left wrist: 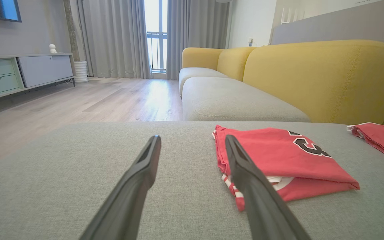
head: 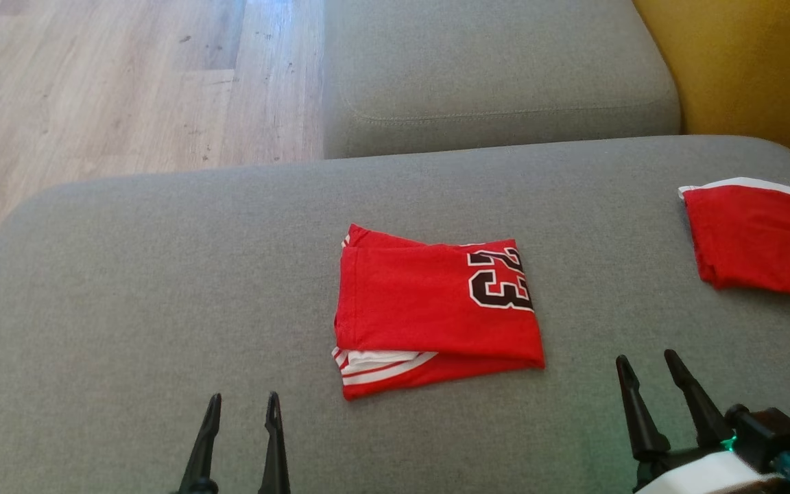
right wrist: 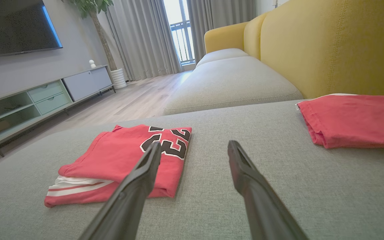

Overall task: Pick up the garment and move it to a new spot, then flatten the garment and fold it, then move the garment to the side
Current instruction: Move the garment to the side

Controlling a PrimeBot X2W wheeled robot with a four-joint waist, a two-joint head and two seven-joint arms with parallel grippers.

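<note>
Garment lies beyond parted left gripper, right gripper.

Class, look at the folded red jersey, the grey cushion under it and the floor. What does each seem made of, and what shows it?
Folded red jersey: probably thin knit fabric, matte; it folds flat with soft creases.
Grey cushion: seemingly woven upholstery cloth, matte; fine grainy weave.
Floor: wood or laminate, slight sheen; plank lines and grain.
</note>
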